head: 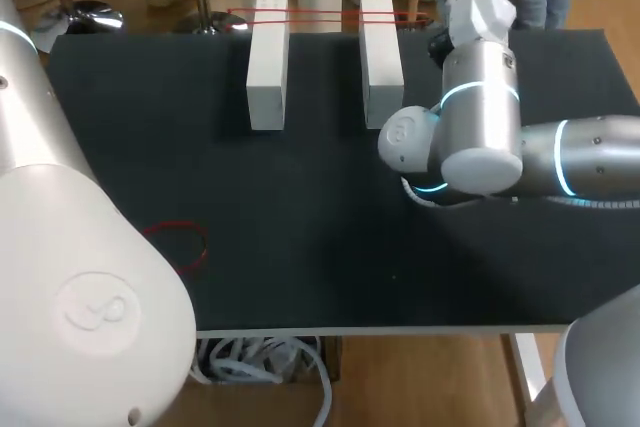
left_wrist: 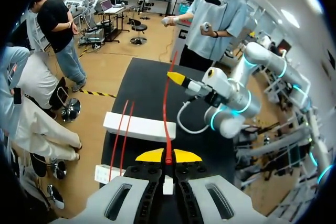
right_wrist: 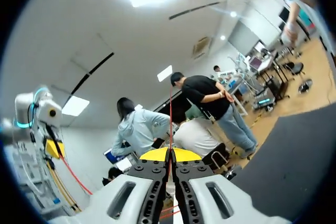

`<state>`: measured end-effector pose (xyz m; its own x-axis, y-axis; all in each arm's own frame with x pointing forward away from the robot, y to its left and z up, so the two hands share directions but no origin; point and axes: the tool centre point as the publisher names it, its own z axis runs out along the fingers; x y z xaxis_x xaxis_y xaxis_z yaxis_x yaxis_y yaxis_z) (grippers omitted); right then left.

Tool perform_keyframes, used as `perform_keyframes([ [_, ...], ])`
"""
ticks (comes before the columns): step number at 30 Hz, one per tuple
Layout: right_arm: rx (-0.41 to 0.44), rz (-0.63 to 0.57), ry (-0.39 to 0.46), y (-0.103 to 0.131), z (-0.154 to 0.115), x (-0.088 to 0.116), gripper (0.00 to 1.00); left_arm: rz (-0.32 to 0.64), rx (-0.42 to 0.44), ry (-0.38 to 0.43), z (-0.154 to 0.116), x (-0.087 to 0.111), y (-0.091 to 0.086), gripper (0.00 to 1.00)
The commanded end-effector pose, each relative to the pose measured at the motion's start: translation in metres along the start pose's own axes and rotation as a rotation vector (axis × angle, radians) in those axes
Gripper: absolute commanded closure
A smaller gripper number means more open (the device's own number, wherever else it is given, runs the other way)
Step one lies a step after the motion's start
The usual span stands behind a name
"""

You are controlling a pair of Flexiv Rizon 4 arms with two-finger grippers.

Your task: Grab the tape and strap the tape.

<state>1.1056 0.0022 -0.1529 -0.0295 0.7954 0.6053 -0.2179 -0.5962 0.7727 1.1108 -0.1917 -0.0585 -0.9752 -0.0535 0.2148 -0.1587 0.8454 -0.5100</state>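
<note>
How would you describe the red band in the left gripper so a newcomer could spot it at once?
Start at the black table, with two white blocks at its far edge. Come toward the near left corner: a red loop sticks out there from the left gripper. Unlike the red bands stretched across the blocks, it is slack and up in the air.

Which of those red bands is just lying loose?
None of them. The strapped band spans both white blocks; the held bands are slack, one in the left gripper and one in the right gripper.
</note>
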Motion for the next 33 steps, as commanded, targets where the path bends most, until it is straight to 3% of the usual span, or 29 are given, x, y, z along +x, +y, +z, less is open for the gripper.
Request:
perform_keyframes([
  [1, 0.049, -0.158, 0.028, 0.003, -0.003, 0.01, 1.0, -0.002, -0.007, 0.004, -0.001, -0.001, -0.002, 1.0],
  [4, 0.094, -0.251, 0.028, 0.002, -0.009, 0.016, 1.0, -0.002, -0.007, 0.004, -0.001, -0.001, -0.002, 1.0],
  [10, 0.192, -0.378, -0.054, 0.012, -0.019, 0.03, 1.0, -0.002, -0.007, 0.004, -0.001, -0.001, -0.002, 1.0],
  [13, 0.192, -0.425, -0.046, 0.022, -0.022, 0.034, 1.0, -0.002, -0.007, 0.004, -0.001, -0.001, -0.002, 1.0],
  [33, 0.199, -0.42, -0.047, 0.025, -0.023, 0.036, 1.0, -0.002, -0.007, 0.004, -0.001, -0.001, -0.002, 1.0],
])
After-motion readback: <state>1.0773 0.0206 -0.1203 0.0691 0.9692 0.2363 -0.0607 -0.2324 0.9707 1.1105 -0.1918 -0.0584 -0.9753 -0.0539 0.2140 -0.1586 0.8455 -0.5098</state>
